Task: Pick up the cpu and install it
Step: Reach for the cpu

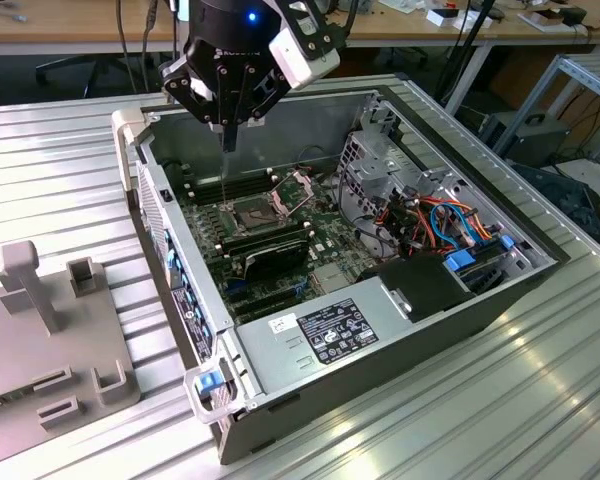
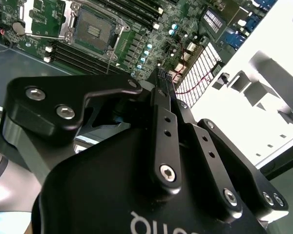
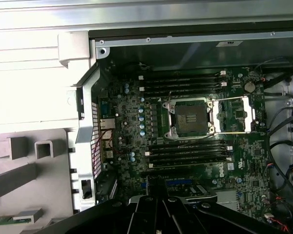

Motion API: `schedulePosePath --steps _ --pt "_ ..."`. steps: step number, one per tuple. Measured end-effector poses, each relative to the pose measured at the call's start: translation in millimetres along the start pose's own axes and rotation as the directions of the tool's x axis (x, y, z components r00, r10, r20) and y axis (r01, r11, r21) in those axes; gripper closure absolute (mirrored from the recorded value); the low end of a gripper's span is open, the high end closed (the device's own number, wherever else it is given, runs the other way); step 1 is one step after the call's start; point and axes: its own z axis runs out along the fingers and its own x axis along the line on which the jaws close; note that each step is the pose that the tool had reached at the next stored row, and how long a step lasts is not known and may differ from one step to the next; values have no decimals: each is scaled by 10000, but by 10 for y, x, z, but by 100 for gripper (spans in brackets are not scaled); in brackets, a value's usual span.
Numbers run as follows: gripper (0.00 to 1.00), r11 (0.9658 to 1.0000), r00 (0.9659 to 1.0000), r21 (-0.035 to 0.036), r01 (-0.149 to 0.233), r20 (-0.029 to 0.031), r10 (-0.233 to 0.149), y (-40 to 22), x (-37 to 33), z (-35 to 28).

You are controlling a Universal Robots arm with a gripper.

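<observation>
Jaws of the gripper (image 1: 228,140) are drawn together so that the tips meet in one narrow dark point, also seen in the second wrist view (image 2: 164,80). Nothing can be made out pinched between them, and I cannot tell where the cpu lies.

The ribbed aluminium table (image 1: 540,400) carries an open computer case (image 1: 430,330) lying on its side. At 9 o'clock from the case in the exterior view rests a grey fixture plate (image 1: 80,335) with upright posts and slots.

Inside the case, the green motherboard (image 3: 132,122) covers the floor. The power supply (image 1: 320,335) sits at its 5 o'clock edge in the exterior view.

Long black memory sticks (image 3: 185,153) flank the socket (image 3: 190,119) on two sides. The socket shows a dark square field, and its metal frame (image 3: 232,114) is hinged open beside it.

In the exterior view the gripper hangs above the socket (image 1: 252,212), at about 11 o'clock from it and clear of the board.
</observation>
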Motion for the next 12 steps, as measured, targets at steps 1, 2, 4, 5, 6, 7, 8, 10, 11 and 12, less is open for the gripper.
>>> schedulePosePath --steps 1,2,4,5,6,7,8,10,11,12 --pt "89 10000 10000 -1 0 0 0 -1 6 0" --pt "89 10000 10000 0 0 0 0 -1 15 -1" --pt "89 10000 10000 -1 0 1 0 -3 38 -1" --pt "89 10000 10000 0 0 0 0 -4 51 -1" --pt "89 10000 10000 0 0 0 0 -5 64 -2" --pt "89 10000 10000 -1 0 1 0 -5 71 -2" --pt "89 10000 10000 0 0 0 0 -5 77 -2" --pt "89 10000 10000 0 1 0 -1 -6 79 -2" --pt "89 10000 10000 0 0 0 0 -6 80 -2" --pt "89 10000 10000 -1 0 0 0 -6 80 -2"
